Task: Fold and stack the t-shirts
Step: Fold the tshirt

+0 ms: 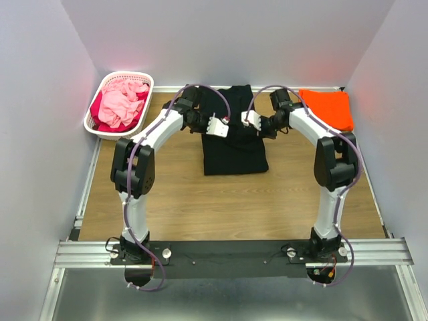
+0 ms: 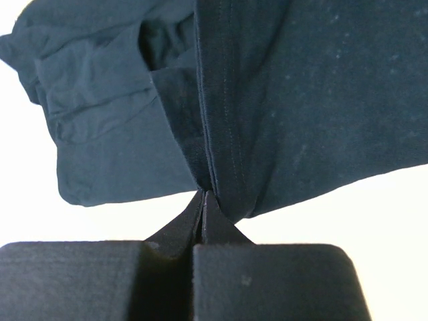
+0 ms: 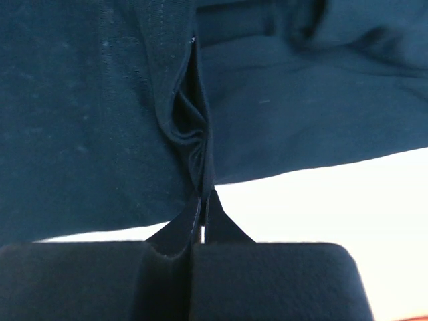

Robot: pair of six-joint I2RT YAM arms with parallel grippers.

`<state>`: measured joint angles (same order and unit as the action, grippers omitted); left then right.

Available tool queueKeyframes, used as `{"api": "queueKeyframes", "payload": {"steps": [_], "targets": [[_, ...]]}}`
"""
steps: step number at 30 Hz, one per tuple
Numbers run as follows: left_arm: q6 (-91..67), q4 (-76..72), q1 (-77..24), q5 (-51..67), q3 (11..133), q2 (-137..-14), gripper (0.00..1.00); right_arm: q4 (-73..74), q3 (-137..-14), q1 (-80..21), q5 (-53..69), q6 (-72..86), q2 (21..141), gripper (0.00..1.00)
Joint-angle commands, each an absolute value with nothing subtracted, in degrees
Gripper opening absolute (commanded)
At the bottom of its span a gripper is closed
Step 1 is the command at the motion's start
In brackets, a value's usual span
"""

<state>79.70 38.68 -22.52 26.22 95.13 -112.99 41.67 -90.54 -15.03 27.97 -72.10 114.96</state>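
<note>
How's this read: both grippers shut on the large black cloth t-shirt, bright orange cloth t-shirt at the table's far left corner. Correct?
No: the top view shows the bright orange cloth t-shirt at the far right corner of the table; the white lattice plastic basket sits far left. The left gripper and right gripper are indeed shut on the large black cloth t-shirt.

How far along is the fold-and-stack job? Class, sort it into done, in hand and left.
Done: the orange t-shirt lies folded compactly at the far right of the table. In hand: the black t-shirt is partly folded mid-table, the left pincer and right pincer each shut on its cloth. Left: finishing that fold and stacking the two; pink and red garments sit in the white basket.
</note>
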Motion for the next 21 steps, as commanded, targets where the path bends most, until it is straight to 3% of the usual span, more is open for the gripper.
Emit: {"api": "queueKeyframes", "payload": {"steps": [1,5,7,8,9,10,11,12,13,21], "targets": [[81.91,39.2,-21.01,25.58,100.18,-117.24,0.0,41.31,-98.68,-14.07,29.71,-72.69,121.1,0.0],[82.53,38.15,-19.95,24.79,103.0,-120.23,0.0,41.22,-102.82,-13.71,29.09,-71.72,125.67,0.01],[82.01,36.83,-19.69,23.83,104.06,-122.07,0.0,41.13,-105.46,-13.71,28.74,-71.02,127.95,0.11],[81.48,36.3,-19.51,23.47,104.67,-122.43,0.07,40.78,-106.43,-13.8,28.48,-69.28,128.66,0.29],[80.78,34.12,-19.34,23.47,104.76,-122.61,0.17,40.69,-108.78,-13.71,28.13,-68.13,129.28,0.4],[79.99,32.8,-19.16,23.29,104.68,-122.69,0.36,40.61,-109.77,-13.8,27.25,-66.98,129.9,0.57],[77.98,31.74,-18.81,23.29,104.76,-122.43,0.43,40.43,-110.56,-13.62,26.99,-64.8,130.25,0.78],[76.65,29.64,-18.55,23.81,104.85,-122.26,0.61,40.34,-111.44,-13.45,26.72,-63.91,130.17,0.86],[75.34,29.18,-18.11,24.25,105.55,-121.73,0.67,40.25,-111.53,-12.93,26.63,-62.33,129.21,0.87],[49.99,29.18,-16.26,33.03,97.75,-111.81,0.68,41.21,-104.69,-11.43,28.3,-47.92,116.66,0.88]]}}
